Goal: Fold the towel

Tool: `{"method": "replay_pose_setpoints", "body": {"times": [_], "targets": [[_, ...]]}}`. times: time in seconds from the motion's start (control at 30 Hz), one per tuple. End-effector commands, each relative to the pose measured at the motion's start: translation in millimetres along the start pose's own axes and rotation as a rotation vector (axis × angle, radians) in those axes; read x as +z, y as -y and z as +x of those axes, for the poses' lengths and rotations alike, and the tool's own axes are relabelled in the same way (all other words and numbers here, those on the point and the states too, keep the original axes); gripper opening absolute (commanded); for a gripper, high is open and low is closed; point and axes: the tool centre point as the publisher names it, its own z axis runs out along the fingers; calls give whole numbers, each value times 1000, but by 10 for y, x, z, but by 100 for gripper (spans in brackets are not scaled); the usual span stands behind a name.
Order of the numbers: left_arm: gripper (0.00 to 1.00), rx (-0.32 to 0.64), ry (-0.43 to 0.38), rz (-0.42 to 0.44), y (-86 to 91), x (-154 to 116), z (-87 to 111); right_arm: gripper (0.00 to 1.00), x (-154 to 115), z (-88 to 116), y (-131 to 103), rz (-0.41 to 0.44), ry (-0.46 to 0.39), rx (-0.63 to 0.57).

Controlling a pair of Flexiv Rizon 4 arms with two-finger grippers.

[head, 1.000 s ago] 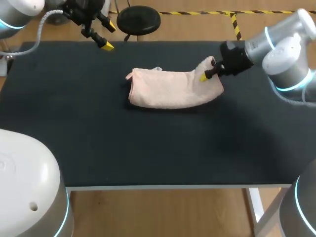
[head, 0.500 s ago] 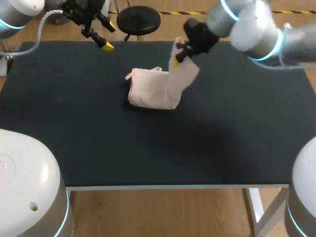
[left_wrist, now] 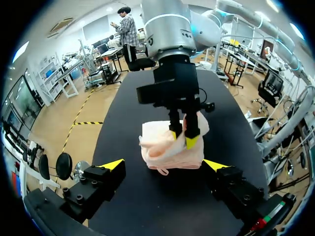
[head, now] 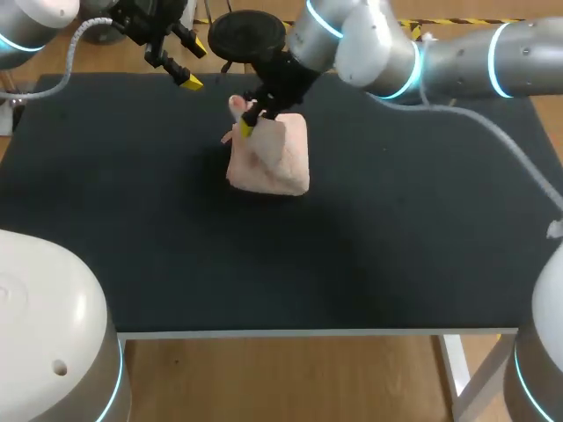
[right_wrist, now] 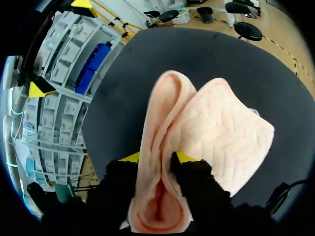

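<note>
Towel (head: pixel 274 160), pink, soft, light and limp, sits half-folded on the far middle of the desk (head: pixel 369 255), its doubled edge pinched and lifted by the right tool (head: pixel 249 119); left tool (head: pixel 190 63) spread, empty, well apart; likely sags, best gripped at hem or corner

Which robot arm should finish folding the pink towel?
Right. The right gripper is shut on one end of the towel, lifted over the rest, so it probably only needs to lay it down. The left gripper is open by the far edge of the table, touching nothing.
</note>
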Motion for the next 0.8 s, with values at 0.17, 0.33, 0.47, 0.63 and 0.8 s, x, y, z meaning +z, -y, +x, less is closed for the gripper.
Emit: {"method": "replay_pose_setpoints", "body": {"times": [0.17, 0.33, 0.47, 0.63, 0.8], "targets": [[100, 2, 1, 3, -9, 8, -4, 100, -137, 163, -26, -33, 0, 12], [100, 2, 1, 3, -9, 8, -4, 100, -363, 371, 62, -122, -33, 41], [100, 2, 1, 3, -9, 8, -4, 100, -553, 375, 164, -195, -15, 53], [100, 2, 1, 3, -9, 8, -4, 100, -859, 214, 271, -345, 63, -133], [100, 2, 1, 3, -9, 8, -4, 100, -1302, 18, 436, -472, 161, -367]]}}
